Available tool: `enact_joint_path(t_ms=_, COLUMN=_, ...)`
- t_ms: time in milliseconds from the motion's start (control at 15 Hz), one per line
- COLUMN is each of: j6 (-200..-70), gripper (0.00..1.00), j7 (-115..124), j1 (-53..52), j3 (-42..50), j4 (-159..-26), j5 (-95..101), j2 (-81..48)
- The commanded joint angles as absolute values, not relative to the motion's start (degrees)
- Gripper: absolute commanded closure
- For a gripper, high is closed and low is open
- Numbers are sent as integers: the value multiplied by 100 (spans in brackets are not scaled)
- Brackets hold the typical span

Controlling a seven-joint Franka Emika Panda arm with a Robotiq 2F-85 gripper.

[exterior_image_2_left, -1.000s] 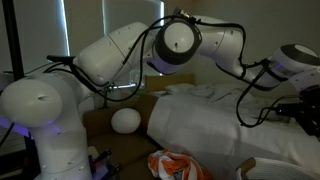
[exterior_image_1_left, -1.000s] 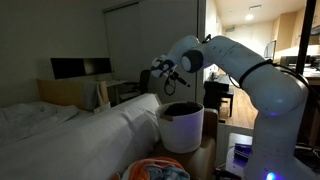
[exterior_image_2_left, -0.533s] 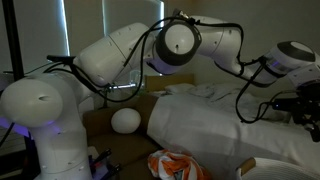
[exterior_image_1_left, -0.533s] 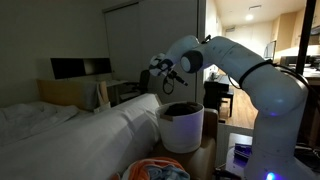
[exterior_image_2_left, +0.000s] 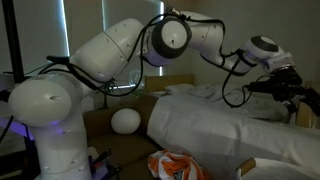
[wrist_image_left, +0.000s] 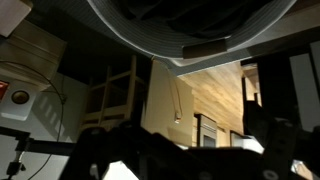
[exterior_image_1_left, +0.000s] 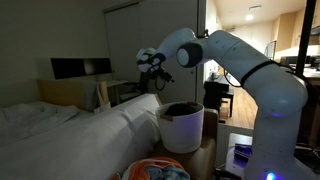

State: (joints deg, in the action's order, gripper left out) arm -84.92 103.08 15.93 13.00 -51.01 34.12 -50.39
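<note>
My gripper (exterior_image_1_left: 146,60) hangs in the air, up and to the side of a white tub (exterior_image_1_left: 181,128) that holds dark cloth (exterior_image_1_left: 182,108). Its fingers stand apart with nothing between them. In an exterior view the gripper (exterior_image_2_left: 288,88) hovers above the white bedding (exterior_image_2_left: 235,130). The wrist view looks along the dark fingers (wrist_image_left: 92,152), with the gripper (wrist_image_left: 185,150) open. The tub's white rim (wrist_image_left: 150,45) and its dark contents (wrist_image_left: 190,14) fill the top of that view. A lit wood-panelled room shows between the fingers.
A bed with a white duvet (exterior_image_1_left: 70,130) runs beside the tub. An orange and white cloth (exterior_image_1_left: 157,170) (exterior_image_2_left: 175,163) lies in front at the bottom. A white ball (exterior_image_2_left: 125,121) sits by the bed. A desk with a dark monitor (exterior_image_1_left: 80,68) stands behind.
The gripper has swung up and away from above the tub, toward the bed. Its fingers have spread apart.
</note>
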Motion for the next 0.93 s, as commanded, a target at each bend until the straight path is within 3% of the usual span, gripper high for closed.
enact_joint_path(t_ms=0, j6=-9084, gripper=0, j7=9853, j1=1212, j3=1085, j4=-6400, j5=3673, j2=-4072)
enact_joint_path(t_ms=400, j6=-9912, gripper=0, j7=9463, j1=685, j3=659, j4=-7741, j5=4048, j2=-3256)
enact_joint_path(t_ms=867, j6=-11930, gripper=0, j7=9268, j1=83, j3=790, j4=-9635, j5=4334, j2=-2780)
